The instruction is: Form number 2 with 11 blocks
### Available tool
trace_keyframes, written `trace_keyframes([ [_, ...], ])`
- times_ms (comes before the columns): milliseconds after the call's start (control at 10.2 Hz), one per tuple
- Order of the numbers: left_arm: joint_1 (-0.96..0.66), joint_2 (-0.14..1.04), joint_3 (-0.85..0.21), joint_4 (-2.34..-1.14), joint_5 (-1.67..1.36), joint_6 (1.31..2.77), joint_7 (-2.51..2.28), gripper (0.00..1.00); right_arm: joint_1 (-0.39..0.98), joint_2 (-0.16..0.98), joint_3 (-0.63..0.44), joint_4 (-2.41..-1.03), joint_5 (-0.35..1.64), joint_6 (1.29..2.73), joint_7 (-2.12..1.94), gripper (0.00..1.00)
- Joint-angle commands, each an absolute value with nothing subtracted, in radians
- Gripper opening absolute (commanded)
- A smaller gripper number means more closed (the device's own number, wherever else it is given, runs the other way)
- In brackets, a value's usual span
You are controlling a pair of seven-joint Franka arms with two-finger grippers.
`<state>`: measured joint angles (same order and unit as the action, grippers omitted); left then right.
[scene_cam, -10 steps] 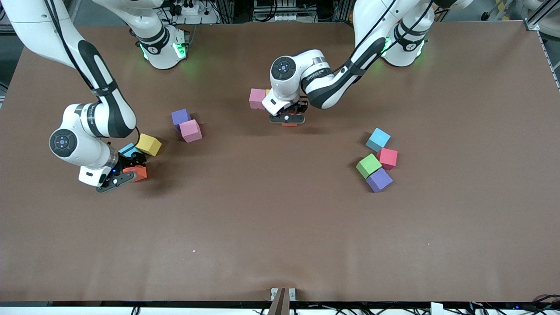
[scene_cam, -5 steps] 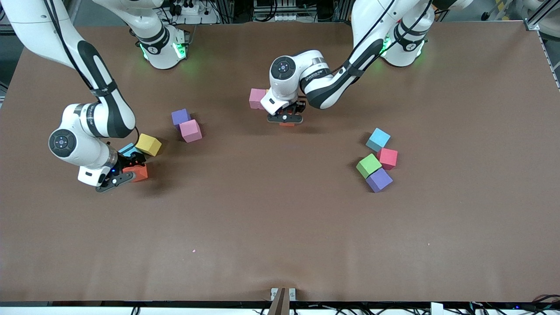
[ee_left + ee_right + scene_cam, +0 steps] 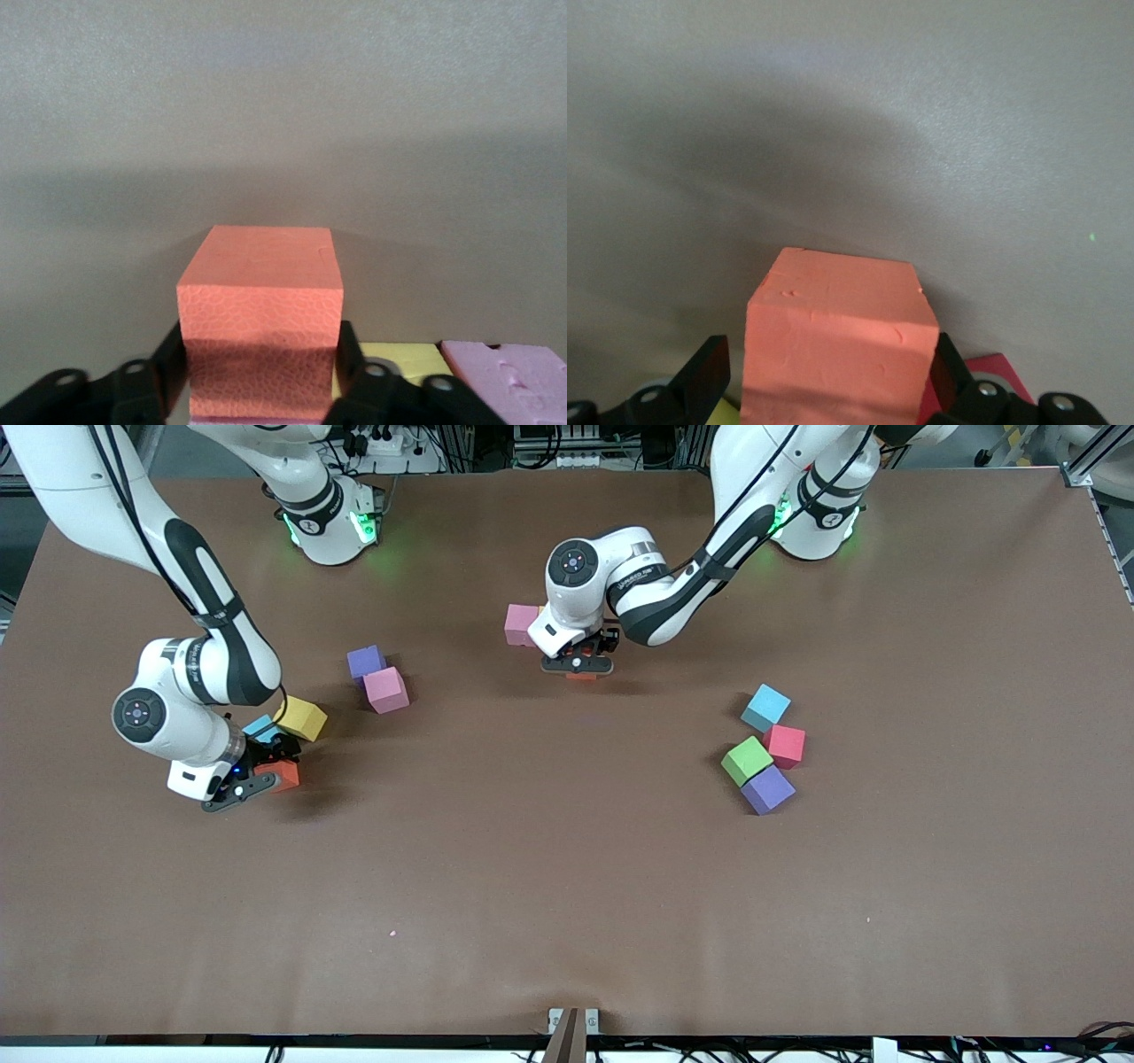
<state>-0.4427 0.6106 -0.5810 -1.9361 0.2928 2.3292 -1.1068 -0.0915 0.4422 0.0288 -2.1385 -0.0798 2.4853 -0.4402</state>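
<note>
The orange foam cube (image 3: 260, 328) for the number 2 sits flat on the brown table (image 3: 567, 868), in the middle of it. It is right next to a yellow foam cube (image 3: 390, 354) and a pink foam cube (image 3: 521, 623), where the shape is starting. The left gripper (image 3: 580, 664) has come down a tiny bit and is low around this cube. I cannot tell if it grips the cube or has let go. I think this block is now in its place. At the right arm's end of the table, the right gripper (image 3: 237, 786) has slid a little closer to a second orange foam cube (image 3: 837, 345). It is spread apart around that cube, not squeezing it. That looks like the next block to pick up.
</note>
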Motion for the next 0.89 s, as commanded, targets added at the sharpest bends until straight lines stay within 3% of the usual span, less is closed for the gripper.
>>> trace_keyframes([
  [0, -0.446, 0.614, -0.580, -1.933, 0.321, 2.321, -1.137, 1.00, -0.100, 0.445, 0.035, -2.137, -0.043, 2.484, -0.420, 0.90],
  [493, -0.395, 0.537, -0.580, -1.885, 0.310, 2.226, -1.137, 1.00, -0.075, 0.384, 0.041, -2.117, -0.040, 2.386, -0.416, 0.54],
  [788, -0.319, 0.522, -0.583, -1.824, 0.278, 2.220, -1.137, 1.00, 0.012, 0.332, 0.041, -2.109, -0.038, 2.333, -0.266, 0.54],
])
